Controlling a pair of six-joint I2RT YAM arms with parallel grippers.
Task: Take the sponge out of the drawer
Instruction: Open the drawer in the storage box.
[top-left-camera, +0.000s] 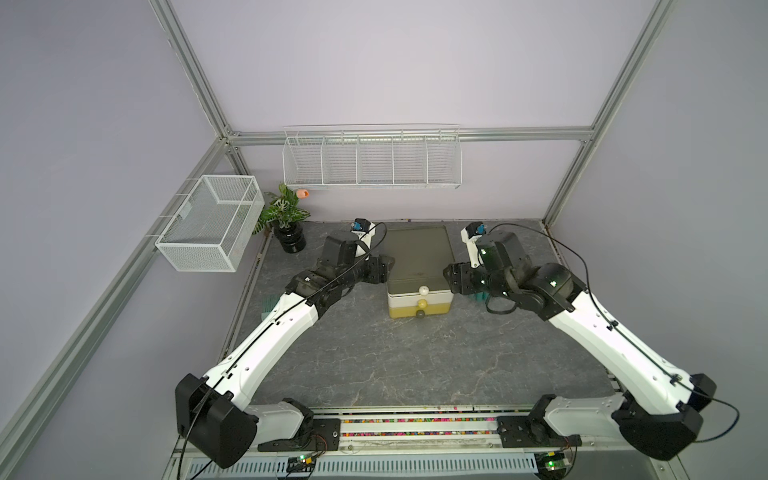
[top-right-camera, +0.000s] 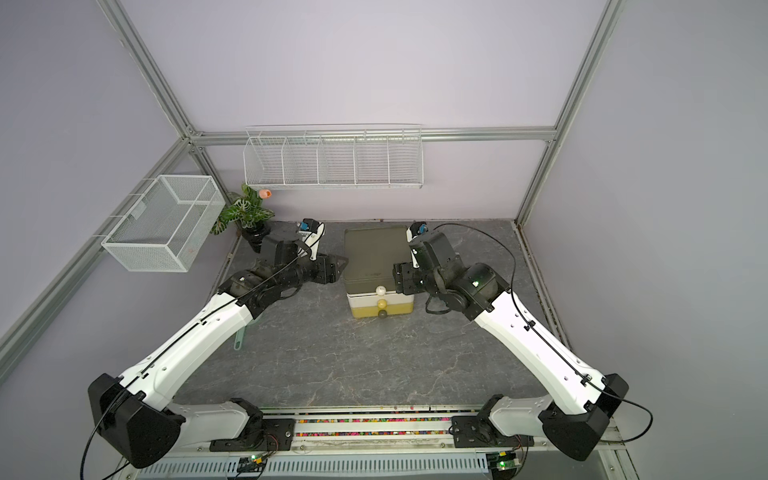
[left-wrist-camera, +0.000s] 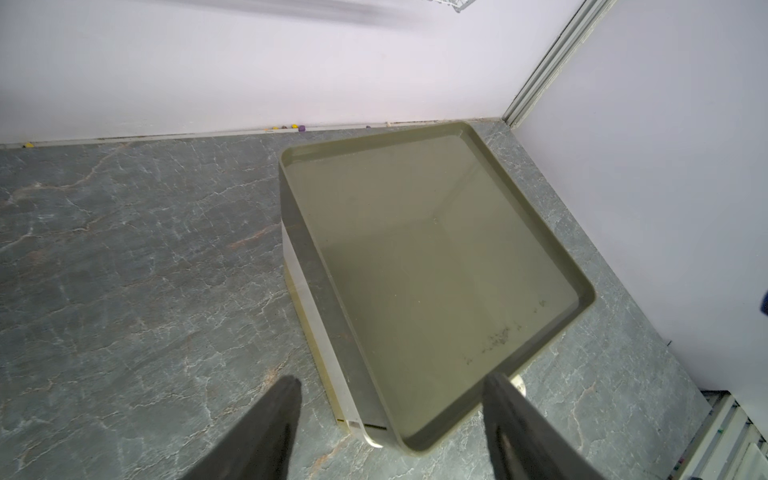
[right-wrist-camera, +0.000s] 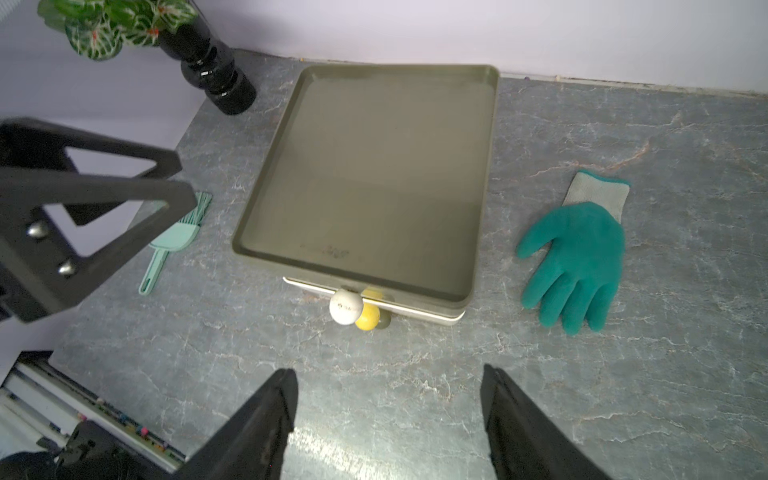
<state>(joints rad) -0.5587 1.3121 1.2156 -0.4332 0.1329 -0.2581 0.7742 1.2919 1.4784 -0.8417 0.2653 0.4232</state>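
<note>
The drawer unit (top-left-camera: 417, 257) (top-right-camera: 374, 257) stands at the back middle of the table, with an olive tray-like top and stacked drawers below. Its white knob (top-left-camera: 423, 289), yellow knob (top-left-camera: 422, 302) and olive knob (top-left-camera: 420, 314) face the front, and the drawers look pushed in. The sponge is hidden. My left gripper (top-left-camera: 390, 264) (left-wrist-camera: 390, 380) hovers by the unit's left side, open, with the unit's corner (left-wrist-camera: 399, 436) showing beneath it. My right gripper (top-left-camera: 446, 274) (right-wrist-camera: 388, 372) hangs open by the right side, nothing between its fingers.
A green glove (right-wrist-camera: 575, 257) lies on the table right of the unit, a mint brush (right-wrist-camera: 174, 241) to its left. A potted plant (top-left-camera: 284, 216) stands at the back left. A wire basket (top-left-camera: 212, 222) and a wire shelf (top-left-camera: 372, 160) hang on the walls.
</note>
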